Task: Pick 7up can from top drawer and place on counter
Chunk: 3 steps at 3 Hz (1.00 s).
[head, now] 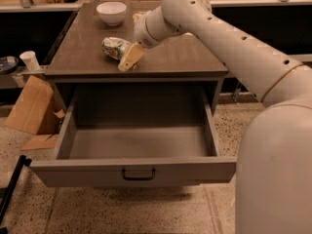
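The 7up can (113, 47), silvery with green and white markings and dented, lies on its side low on the counter (170, 57), left of centre. My gripper (124, 57) reaches in from the right and is open at the can's right end; one tan finger (129, 57) shows in front of it and the other is hidden behind the can. The can rests on the counter. The top drawer (136, 172) stands pulled fully out below the counter, and its inside holds nothing.
A white bowl (111, 12) stands at the back left of the counter. A paper cup (30, 60) and a cardboard piece (30, 106) are to the left of the cabinet. My arm (234, 48) spans the right side of the counter.
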Each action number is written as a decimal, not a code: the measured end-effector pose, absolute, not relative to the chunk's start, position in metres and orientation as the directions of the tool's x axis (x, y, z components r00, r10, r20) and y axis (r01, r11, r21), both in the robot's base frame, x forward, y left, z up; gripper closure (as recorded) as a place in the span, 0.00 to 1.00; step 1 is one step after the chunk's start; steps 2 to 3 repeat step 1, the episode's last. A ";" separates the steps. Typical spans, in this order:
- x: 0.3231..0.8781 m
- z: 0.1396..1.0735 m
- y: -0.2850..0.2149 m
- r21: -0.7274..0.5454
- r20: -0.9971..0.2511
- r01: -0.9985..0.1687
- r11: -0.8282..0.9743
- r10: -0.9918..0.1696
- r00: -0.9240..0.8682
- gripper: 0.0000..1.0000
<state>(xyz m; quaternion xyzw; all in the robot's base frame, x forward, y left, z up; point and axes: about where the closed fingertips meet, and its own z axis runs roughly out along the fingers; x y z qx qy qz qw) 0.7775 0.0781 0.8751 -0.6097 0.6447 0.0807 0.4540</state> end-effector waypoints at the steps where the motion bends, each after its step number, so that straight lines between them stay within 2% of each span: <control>1: 0.778 0.875 0.078 -0.449 -0.684 -0.859 0.243 -0.713 0.156 0.00; 3: 0.778 0.875 0.078 -0.449 -0.684 -0.859 0.243 -0.713 0.156 0.00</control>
